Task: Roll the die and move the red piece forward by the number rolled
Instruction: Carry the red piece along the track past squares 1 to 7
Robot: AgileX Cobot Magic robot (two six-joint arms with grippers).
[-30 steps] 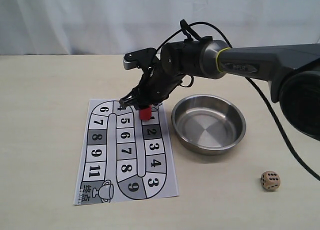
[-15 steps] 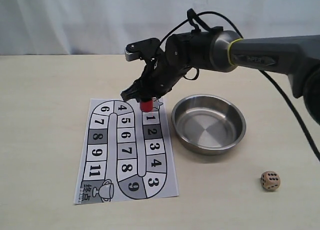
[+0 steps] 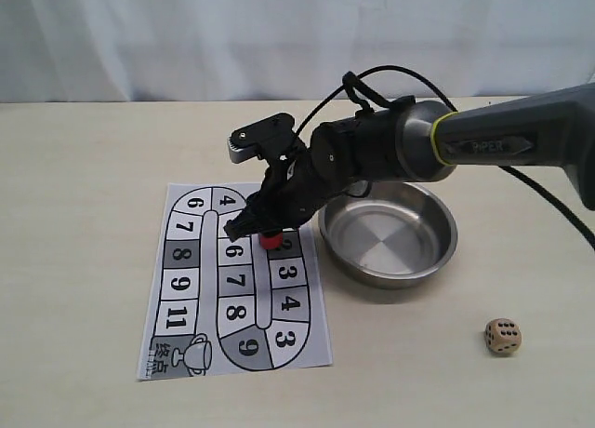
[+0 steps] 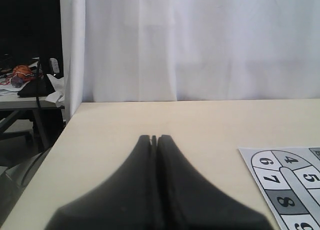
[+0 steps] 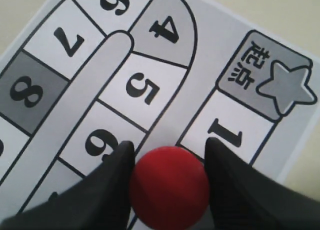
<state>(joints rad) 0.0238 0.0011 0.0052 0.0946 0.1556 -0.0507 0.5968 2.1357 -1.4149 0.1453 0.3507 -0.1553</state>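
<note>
Two black fingers of the right gripper are clenched on the red piece, a small bright red upright cylinder, one finger on each side of it. In the exterior view the red piece hangs low over the printed paper board sheet, about at the grey square 2, just after square 1 and the star square. I cannot tell if its base already touches the paper. The die, a small beige wooden cube with dark pips, lies on the pale table well apart from the board, nearer the camera than the round steel bowl. It shows six pips on its top face. The left gripper is closed on nothing and stays out of the work. I judge that the step in hand is carrying the piece along the track. To do it well, the count should follow the printed squares one by one, the cylinder should stay upright and clear of the paper, so the sheet is not dragged. It is then lowered onto the middle of the target square. The fingers should release only when the base rests flat, and then rise straight up, because a sideways pull could tip the piece.
</note>
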